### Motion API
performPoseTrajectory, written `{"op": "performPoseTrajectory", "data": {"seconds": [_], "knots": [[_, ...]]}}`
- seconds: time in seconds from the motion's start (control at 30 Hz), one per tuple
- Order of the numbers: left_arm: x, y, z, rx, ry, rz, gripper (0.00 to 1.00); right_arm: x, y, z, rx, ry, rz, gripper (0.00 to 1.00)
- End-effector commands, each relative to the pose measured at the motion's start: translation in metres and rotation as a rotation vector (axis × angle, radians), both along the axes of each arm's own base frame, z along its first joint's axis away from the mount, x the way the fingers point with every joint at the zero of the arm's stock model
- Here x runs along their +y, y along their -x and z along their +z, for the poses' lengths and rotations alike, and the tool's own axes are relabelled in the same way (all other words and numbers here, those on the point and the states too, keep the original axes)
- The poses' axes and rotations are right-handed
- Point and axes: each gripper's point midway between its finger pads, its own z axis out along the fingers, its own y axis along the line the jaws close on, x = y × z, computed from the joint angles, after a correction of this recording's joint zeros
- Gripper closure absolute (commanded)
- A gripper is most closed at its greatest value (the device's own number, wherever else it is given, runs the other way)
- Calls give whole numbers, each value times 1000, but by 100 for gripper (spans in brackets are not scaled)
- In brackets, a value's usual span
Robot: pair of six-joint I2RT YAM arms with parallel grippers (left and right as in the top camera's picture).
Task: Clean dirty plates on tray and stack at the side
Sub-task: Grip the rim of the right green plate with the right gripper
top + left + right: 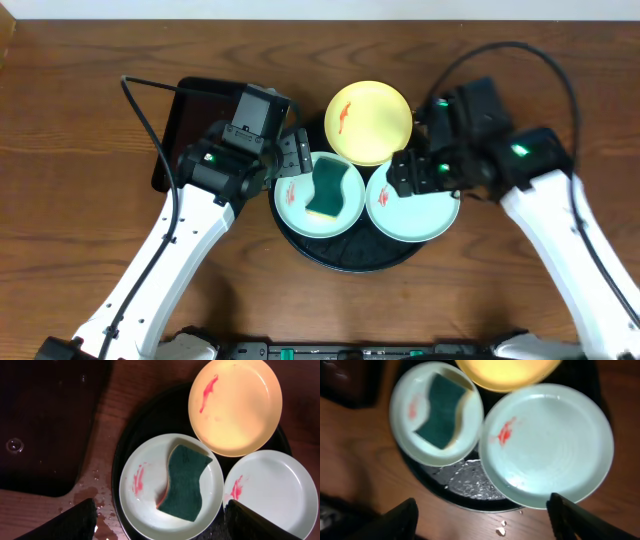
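Overhead, the large round black tray (350, 262) sits mid-frame on the brown wooden table (80, 200). It carries three plates lying flat and face up, each with a red-orange smear: the pale yellow round plate (368, 122) at top, one pale mint-blue plate (290, 208) lower left, and the other mint-blue plate (420, 215) lower right. A wavy green scouring sponge (328, 188) lies green side up on the lower-left plate, its long axis running roughly top to bottom. The left gripper (292, 158) hovers by that plate's upper-left rim, fingers spread wide and empty. The right gripper (410, 177) is over the lower-right plate's upper rim, fingers also wide apart, holding nothing. A rectangular black tray (195, 110) lies upper left.
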Motion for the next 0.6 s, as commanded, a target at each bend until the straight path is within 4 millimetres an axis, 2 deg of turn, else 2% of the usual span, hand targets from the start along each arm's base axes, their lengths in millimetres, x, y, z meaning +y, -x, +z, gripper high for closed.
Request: {"op": "performPoseTrajectory", "data": {"seconds": [0.0, 0.13, 0.27, 0.37, 0.5, 0.57], "knots": [[4, -1, -3, 3, -22, -3, 18, 6, -16, -35, 64, 94, -24, 28], [4, -1, -3, 3, -22, -3, 18, 21, -33, -60, 88, 77, -22, 27], [4, -1, -3, 3, -22, -3, 18, 37, -46, -75, 90, 26, 4, 29], [4, -1, -3, 3, -22, -3, 18, 45, -55, -92, 81, 34, 40, 37], [4, -1, -3, 3, -22, -3, 18, 53, -58, -117, 122, 46, 47, 51], [4, -1, -3, 3, -22, -3, 18, 60, -58, -129, 130, 52, 63, 52]]}}
